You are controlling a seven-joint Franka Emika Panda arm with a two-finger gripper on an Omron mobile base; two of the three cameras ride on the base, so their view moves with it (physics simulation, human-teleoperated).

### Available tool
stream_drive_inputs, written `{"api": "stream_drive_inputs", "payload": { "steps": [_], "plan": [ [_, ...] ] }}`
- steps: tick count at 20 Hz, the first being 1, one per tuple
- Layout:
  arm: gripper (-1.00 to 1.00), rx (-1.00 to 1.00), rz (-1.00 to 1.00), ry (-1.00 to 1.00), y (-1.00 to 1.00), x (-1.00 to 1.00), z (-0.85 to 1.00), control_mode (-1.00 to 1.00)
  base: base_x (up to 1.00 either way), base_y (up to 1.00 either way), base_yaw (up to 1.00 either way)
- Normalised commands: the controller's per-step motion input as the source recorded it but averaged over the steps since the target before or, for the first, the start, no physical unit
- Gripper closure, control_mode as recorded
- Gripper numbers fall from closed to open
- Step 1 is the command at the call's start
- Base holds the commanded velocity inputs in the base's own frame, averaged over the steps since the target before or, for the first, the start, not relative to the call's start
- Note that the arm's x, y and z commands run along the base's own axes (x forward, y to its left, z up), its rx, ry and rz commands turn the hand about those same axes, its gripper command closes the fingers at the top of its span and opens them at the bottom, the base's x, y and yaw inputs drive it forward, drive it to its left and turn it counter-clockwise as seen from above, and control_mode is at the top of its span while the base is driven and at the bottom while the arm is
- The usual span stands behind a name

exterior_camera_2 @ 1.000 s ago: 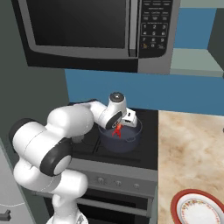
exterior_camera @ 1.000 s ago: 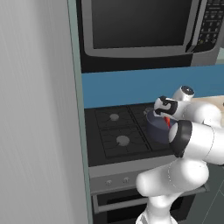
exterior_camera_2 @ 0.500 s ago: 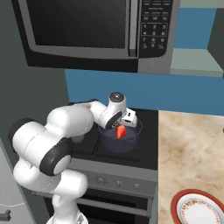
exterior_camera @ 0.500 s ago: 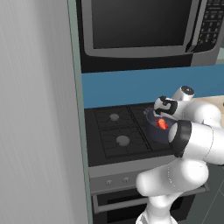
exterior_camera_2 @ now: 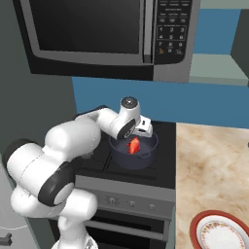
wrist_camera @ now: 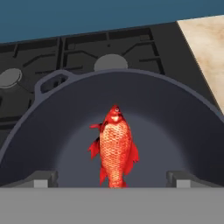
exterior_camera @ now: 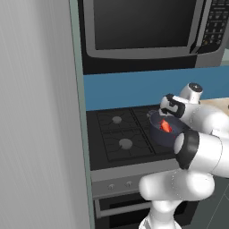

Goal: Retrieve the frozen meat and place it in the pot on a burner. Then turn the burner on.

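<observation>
Meat [wrist_camera: 114, 151] lies inside pot [wrist_camera: 52, 113]; gripper [wrist_camera: 111, 177], jaws spread wide and empty, hovers above. Risk: lifting out carelessly could knock the pot rim.

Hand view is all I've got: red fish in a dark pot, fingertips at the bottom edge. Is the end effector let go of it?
Observer: Yes. In the right base view the end effector sits just above the pot, with the frozen meat below it inside.
Operator: Which burner is the pot on?
Observer: Left base view puts it on the right side of the cooktop; the two left burners, including the front-left burner, are bare.
Operator: Where are the knobs?
Observer: On the stove's front panel below the cooktop edge, small round ones in a row.
Operator: Anything overhead?
Observer: A microwave hangs directly above the stove.
</observation>
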Motion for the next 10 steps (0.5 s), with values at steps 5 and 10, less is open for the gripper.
{"api": "stream_drive_inputs", "payload": {
  "steps": [5, 10],
  "plan": [
    [-1.00, 0.00, 0.00, -0.04, 0.00, -0.46, 0.45, -1.00, 0.00, 0.00, 0.00],
    [-1.00, -0.01, 0.00, -0.05, -0.01, -0.61, 0.46, -1.00, 0.00, 0.00, 0.00]
  ]
}}
